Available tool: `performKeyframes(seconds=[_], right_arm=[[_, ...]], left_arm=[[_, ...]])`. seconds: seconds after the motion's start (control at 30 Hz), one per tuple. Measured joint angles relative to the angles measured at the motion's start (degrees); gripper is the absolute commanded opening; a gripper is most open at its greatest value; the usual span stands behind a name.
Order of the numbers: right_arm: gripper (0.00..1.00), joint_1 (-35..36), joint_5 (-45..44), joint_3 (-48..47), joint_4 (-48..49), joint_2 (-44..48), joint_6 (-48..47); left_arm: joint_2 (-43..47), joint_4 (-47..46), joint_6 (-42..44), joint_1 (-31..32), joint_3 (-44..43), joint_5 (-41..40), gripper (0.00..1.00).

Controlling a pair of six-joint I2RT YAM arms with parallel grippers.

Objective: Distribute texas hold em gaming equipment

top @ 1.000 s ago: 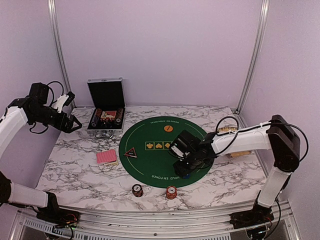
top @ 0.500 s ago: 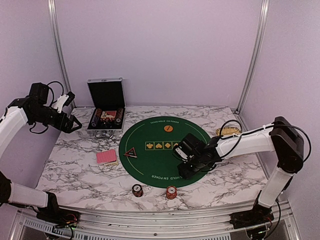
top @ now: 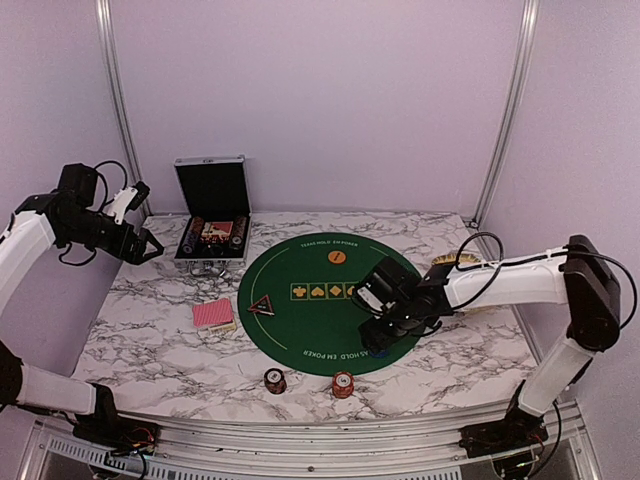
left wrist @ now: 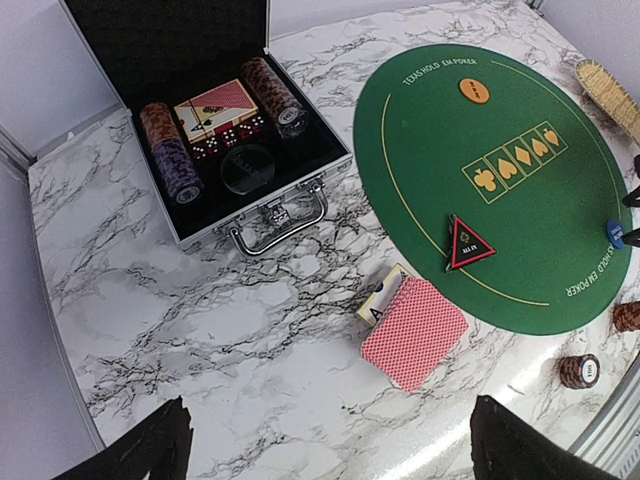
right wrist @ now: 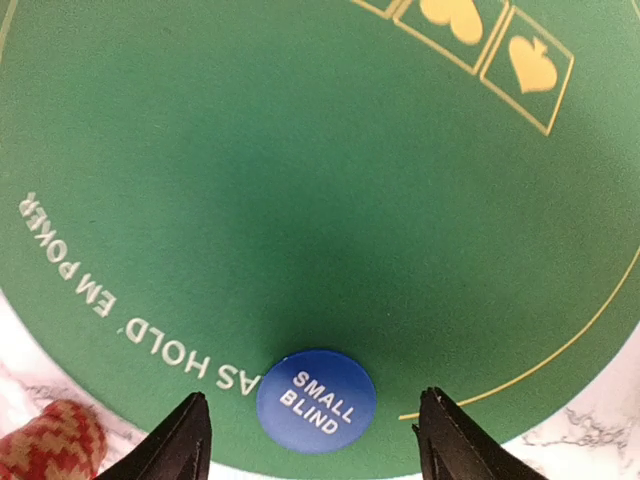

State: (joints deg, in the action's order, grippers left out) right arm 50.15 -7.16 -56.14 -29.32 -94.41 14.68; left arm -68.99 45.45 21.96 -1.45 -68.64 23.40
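right jaws apart astride blue disc (right wrist: pixel 316 400) at green mat (right wrist: pixel 250 200) edge | red-orange chips (right wrist: pixel 50 445) near | left jaws wide, empty

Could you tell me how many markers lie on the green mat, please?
3: an orange disc near the far edge, a triangular marker at the left edge, a blue disc at the near edge. The right arm may hide others.

Glossy marble-look table (left wrist: pixel 200 330); matt green felt mat (right wrist: pixel 250 180); metal-edged case (left wrist: pixel 170 40); smooth plastic blue disc (right wrist: pixel 316 400).
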Motion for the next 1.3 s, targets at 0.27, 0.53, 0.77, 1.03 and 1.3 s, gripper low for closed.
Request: performKeyframes(seconds=[0.27, 0.53, 0.77, 1.03, 1.3], right_arm=[[0.88, 5.3, 1.7, -7.6, -8.7, 10.3, -0.3], [0.94, 11.8, 6.9, -10.2, -13.6, 10.9, 0.0], [0.97, 15.7, 8.3, -10.5, -15.3, 4.6, -0.9], [0.96, 16.1, 9.6, -11.8, -15.3, 1.0, -2.8], [0.81, 16.1, 10.7, -11.9, -15.0, -1.8, -4.4]], left_arm=[[-1.2, 0.1, -0.3, 0.0, -1.0, -0.4, 0.99], [-1.2, 0.2, -0.5, 0.0, -1.0, -0.8, 0.99], [-1.2, 0.2, -0.5, 0.0, -1.0, -0.5, 0.99], [-1.2, 0.2, -0.5, 0.0, -1.0, 0.1, 0.99], [-1.2, 0.2, -0.2, 0.0, -1.0, 0.1, 0.99]])
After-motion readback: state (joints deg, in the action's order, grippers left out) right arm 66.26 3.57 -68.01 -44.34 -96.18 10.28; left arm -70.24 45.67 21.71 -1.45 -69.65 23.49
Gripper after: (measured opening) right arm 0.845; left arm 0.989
